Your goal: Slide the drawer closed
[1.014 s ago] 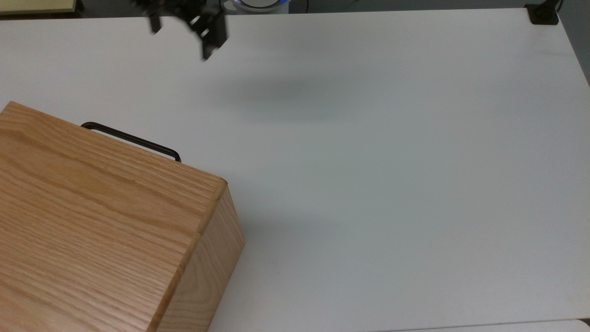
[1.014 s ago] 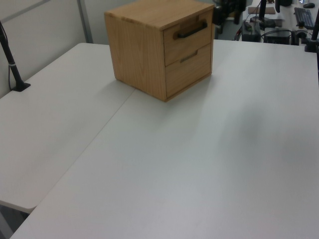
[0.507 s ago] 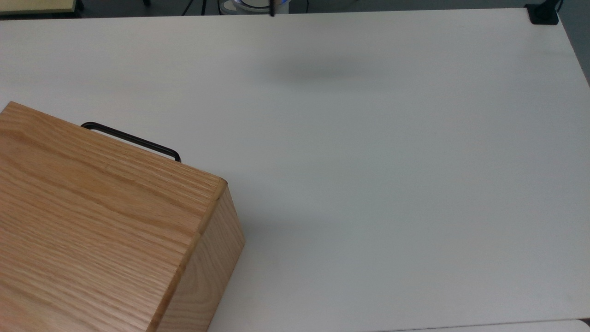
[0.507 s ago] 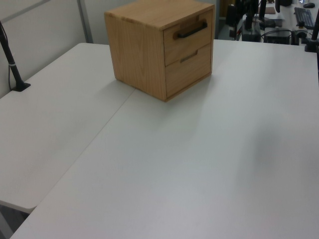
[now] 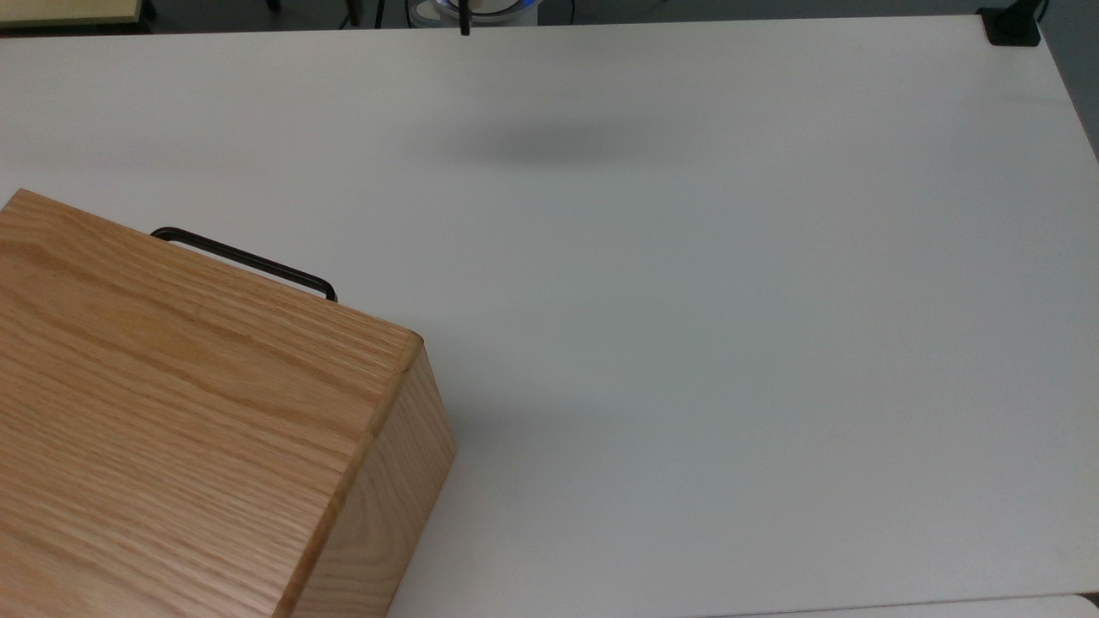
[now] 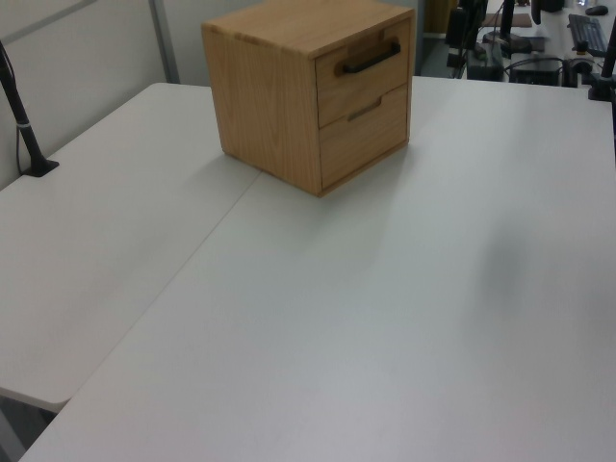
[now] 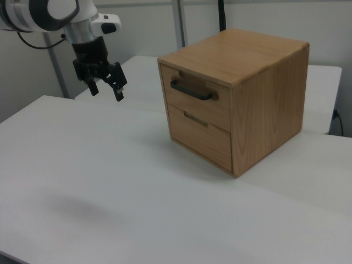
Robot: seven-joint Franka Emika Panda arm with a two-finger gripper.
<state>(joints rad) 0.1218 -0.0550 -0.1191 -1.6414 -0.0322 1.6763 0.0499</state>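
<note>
- Main risk, as a judgement: shoving the whole casing (image 7: pixel 269 104) across the table (image 7: pixel 110 181) instead of seating the drawer (image 7: pixel 212 114). Likely cause: a fresh push on a front that looks fully home, with nothing visibly bracing the box from behind.
- Second risk: clipping the black bar handle (image 7: pixel 191 91) with a finger on any approach. Handle juts out proud of the front, straight in the line of travel from the gripper's side.
- Third risk: pressing the lower drawer (image 7: pixel 201 137) by mistake, since it sits directly beneath at 6 o'clock of the handled one and shares the same wood.
- Gripper (image 7: pixel 106 94) hanging in the air above the table, jaws apart and holding nothing, at roughly 9 o'clock of the drawer in the right view and well apart from it.
- Drawer itself: upper slot of the oak casing, front panel light oak and apparently flush with the casing's face, with no gap or side rail on show — judged closed or very nearly so.
- In the top view, casing at about 8 o'clock of the table, with the handle (image 5: pixel 245 262) peeking past its upper edge.
</note>
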